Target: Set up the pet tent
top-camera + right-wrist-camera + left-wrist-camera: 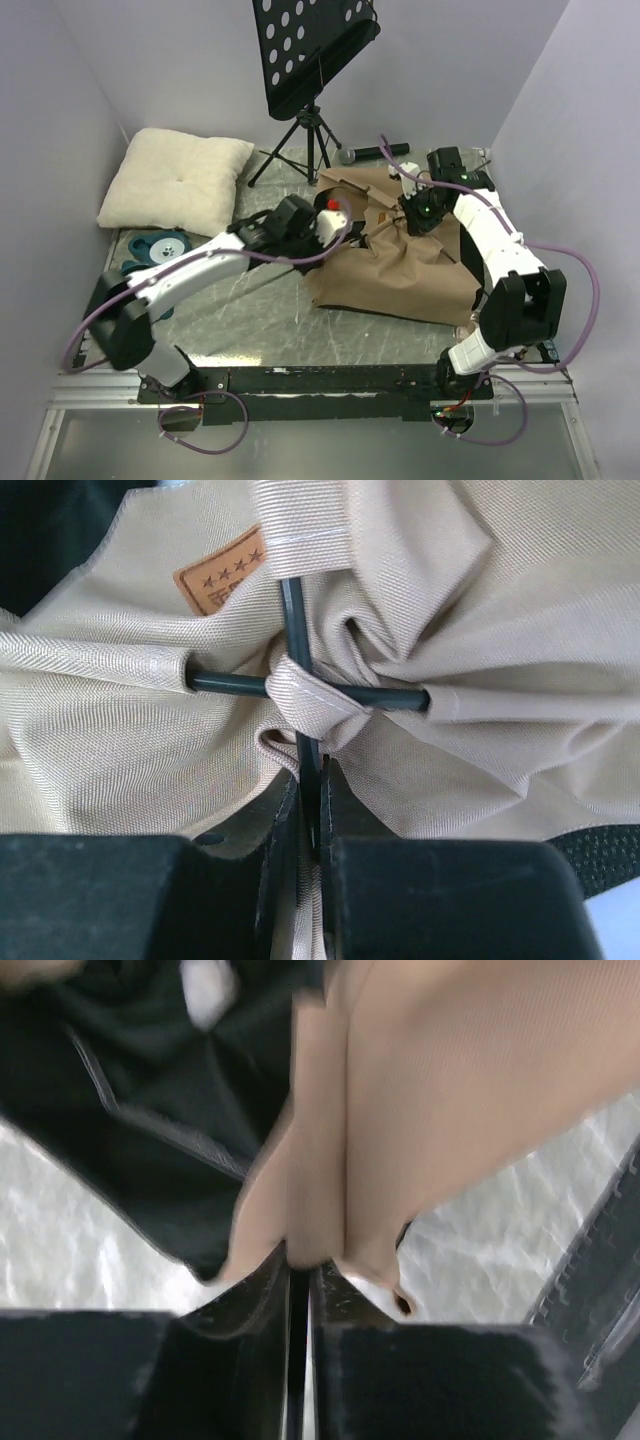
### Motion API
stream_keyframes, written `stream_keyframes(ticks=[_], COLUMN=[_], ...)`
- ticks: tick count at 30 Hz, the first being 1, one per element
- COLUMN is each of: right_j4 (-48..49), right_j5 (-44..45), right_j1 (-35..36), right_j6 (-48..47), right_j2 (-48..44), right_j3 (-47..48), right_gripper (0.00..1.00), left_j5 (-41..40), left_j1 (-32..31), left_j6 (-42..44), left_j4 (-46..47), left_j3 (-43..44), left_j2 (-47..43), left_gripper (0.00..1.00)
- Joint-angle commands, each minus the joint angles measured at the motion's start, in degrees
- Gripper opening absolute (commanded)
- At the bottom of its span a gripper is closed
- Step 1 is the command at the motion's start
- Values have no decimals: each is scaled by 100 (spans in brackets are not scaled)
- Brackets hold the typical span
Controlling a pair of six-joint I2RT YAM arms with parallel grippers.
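Observation:
The pet tent [400,270] is a tan-brown fabric heap at the middle right of the table, partly raised. My left gripper [335,222] is shut on a fold of the tent's tan edge [318,1190], with black lining [150,1090] to its left. My right gripper [408,215] is at the tent's top, shut on a black pole [300,650] where two poles cross under a fabric loop [310,695]. A small brown label patch [222,572] sits up left of the crossing.
A cream-white pillow [178,180] lies at the back left. A black music stand [312,60] on a tripod stands at the back middle. A microphone [372,153] lies behind the tent. Teal round objects [158,246] sit by the left wall.

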Motion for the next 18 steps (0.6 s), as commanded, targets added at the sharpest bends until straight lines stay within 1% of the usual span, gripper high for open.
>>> stream_keyframes(ticks=[1, 3, 4, 5, 7, 8, 10, 14, 18], right_j4=[788, 841, 859, 894, 1017, 1070, 1105, 1096, 1149], right_j5=[211, 203, 124, 63, 1, -8, -70, -175, -158], right_j1=[-266, -477, -539, -618, -671, -689, -689, -689, -689], right_j6=[-6, 99, 152, 161, 179, 196, 231, 371, 521], right_j2=[532, 797, 894, 956, 1027, 1044, 1071, 1036, 843], right_j3=[662, 864, 882, 891, 786, 725, 689, 680, 488], right_gripper=[0, 0, 0, 0, 0, 0, 0, 0, 0], left_j5=[440, 1468, 1768, 2041, 2333, 2299, 2394, 2202, 2351], left_j1=[326, 809, 1177, 1406, 1846, 1970, 2208, 2253, 2261], left_j6=[-139, 2, 55, 125, 589, 800, 1231, 1812, 2173], left_j4=[551, -135, -364, -567, -1067, -1252, -1866, -2720, -3380], left_j3=[1285, 1658, 1641, 1563, 1344, 1212, 983, 570, 236], left_j2=[817, 968, 908, 794, 478, 328, 29, -480, -1078], left_gripper=[30, 61, 72, 82, 89, 92, 92, 92, 92])
